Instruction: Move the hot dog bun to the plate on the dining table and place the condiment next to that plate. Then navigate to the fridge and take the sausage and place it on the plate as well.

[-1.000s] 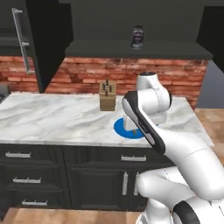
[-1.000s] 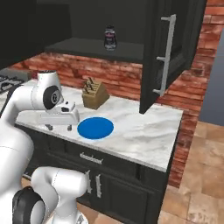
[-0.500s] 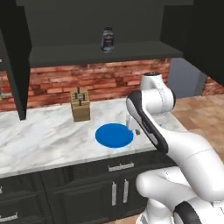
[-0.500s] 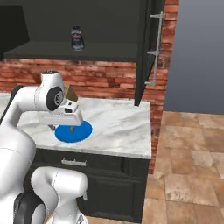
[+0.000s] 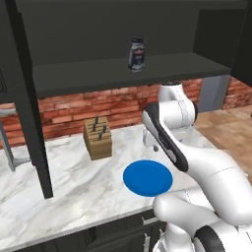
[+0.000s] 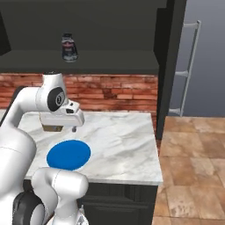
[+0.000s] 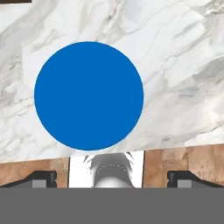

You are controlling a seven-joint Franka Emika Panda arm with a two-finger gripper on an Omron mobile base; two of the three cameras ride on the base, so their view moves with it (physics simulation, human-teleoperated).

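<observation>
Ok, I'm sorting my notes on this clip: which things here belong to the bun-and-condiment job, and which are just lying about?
Job:
- condiment bottle, probably, on the cabinet shelf
- tool, open, holding nothing

Lying about:
- blue plate
- knife block
- marble counter by the brick wall

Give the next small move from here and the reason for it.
Probably keep the base driving on: the open gripper holds nothing, and this marble counter carries a flat plain blue plate, a wooden knife block and, on the shelf above, a dark jar, no bun.
</observation>
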